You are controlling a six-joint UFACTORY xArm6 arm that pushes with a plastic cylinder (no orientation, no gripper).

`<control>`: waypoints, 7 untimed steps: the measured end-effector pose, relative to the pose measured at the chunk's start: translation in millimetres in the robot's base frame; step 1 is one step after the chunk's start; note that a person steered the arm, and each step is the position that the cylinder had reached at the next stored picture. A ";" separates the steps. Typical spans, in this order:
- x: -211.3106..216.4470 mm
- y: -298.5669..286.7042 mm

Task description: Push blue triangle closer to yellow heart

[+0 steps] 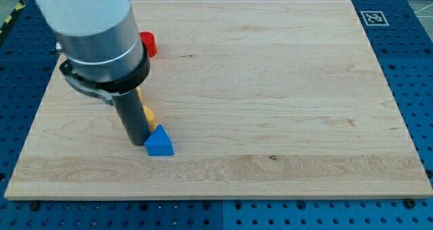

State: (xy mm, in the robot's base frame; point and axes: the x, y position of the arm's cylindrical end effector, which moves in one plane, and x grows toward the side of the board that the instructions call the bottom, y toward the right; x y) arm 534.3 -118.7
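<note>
My tip (137, 143), a bare rod holding nothing, touched the blue triangle's (160, 143) left side, a light, rigid block likely to slide easily away from the half-hidden yellow heart (145, 112).

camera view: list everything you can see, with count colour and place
blue triangle: 1, blue, lower left part of the board
yellow block: 1, yellow, just above the blue triangle, mostly hidden behind the rod, shape unclear
red block: 1, red, upper left of the board, partly hidden by the arm, shape unclear
wooden board: 1, light wood, fills most of the view
marker tag: 1, black and white, board's top right corner
blue perforated table: 1, blue, around the board
my tip: 1, dark rod, end at the blue triangle's left edge
</note>
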 end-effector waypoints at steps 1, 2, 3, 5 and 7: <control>-11.4 2.3; -18.5 2.3; 5.7 -6.6; 84.3 -46.0; 80.2 30.4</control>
State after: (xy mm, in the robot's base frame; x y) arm 614.6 -88.3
